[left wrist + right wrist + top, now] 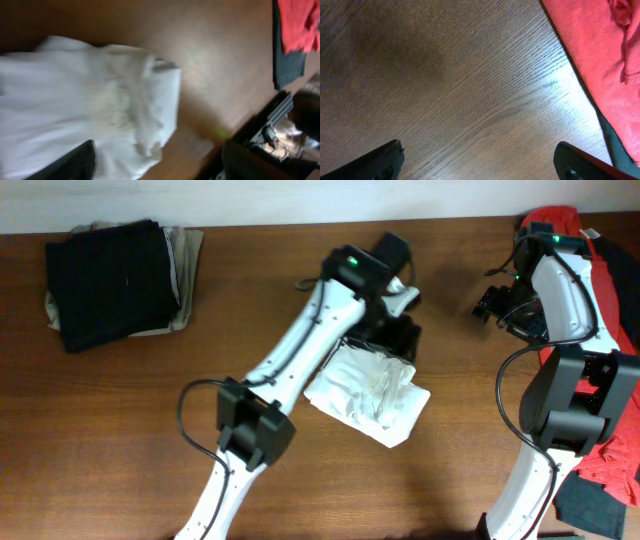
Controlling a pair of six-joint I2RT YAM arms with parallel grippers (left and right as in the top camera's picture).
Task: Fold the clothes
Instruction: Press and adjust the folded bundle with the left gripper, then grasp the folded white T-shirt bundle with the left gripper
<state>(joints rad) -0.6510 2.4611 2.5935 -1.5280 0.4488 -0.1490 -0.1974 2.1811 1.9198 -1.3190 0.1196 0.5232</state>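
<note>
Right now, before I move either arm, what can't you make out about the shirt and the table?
- White T-shirt: overhead, the left arm covers its far edge; the left wrist view is blurred, so its folds are unclear.
- Left tool: overhead, hidden beneath its own wrist.
- Red shirt: overhead, cut off by the right edge and partly behind the right arm.

The T-shirt (368,393) is plain white. The desk (120,430) is warm brown, with fine darker wood grain. The black folded piece (105,280) and the khaki piece (186,250) are unpatterned; the red shirt (590,45) is bright. The arms (310,340) are white with black joints.
</note>
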